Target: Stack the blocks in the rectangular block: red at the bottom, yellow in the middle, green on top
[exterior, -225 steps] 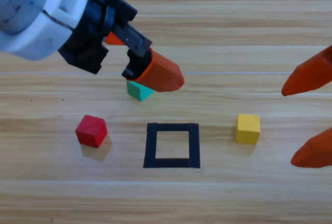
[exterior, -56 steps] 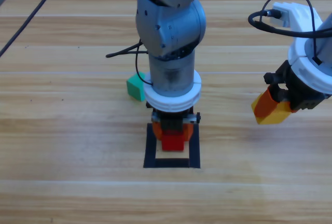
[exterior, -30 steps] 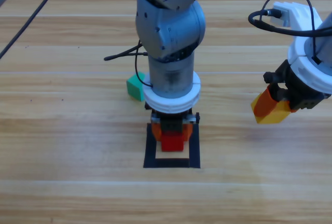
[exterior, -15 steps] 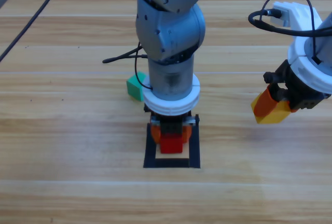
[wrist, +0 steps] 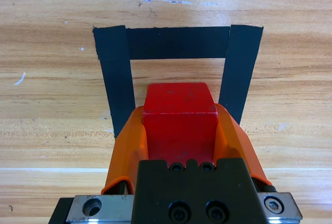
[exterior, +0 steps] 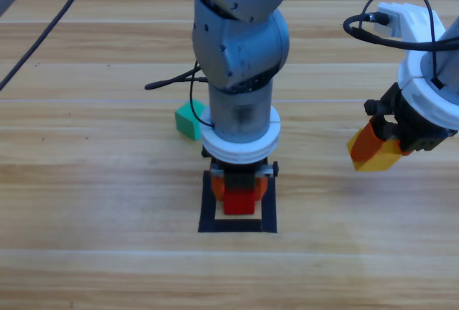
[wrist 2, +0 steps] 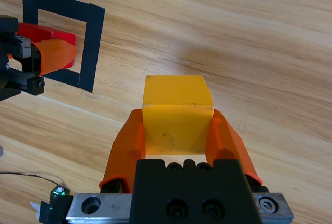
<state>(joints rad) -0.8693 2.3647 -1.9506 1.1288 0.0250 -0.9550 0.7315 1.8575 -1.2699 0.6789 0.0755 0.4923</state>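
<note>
While the left tool (exterior: 238,194) gripped the red cube (exterior: 239,202) inside the black tape frame (exterior: 208,211), the first placement looked nearly finished but not released; whether the cube touched the bench (exterior: 86,252) could not be told. Well to the right of the frame, the right tool (exterior: 374,153) hung above the wood, clamped on the yellow cube (wrist 2: 176,114), ready for level 2. Beyond the frame's far left corner lay the green cube (exterior: 188,121), untouched. So 0 of 3 blocks stood free, by my judgement.
</note>
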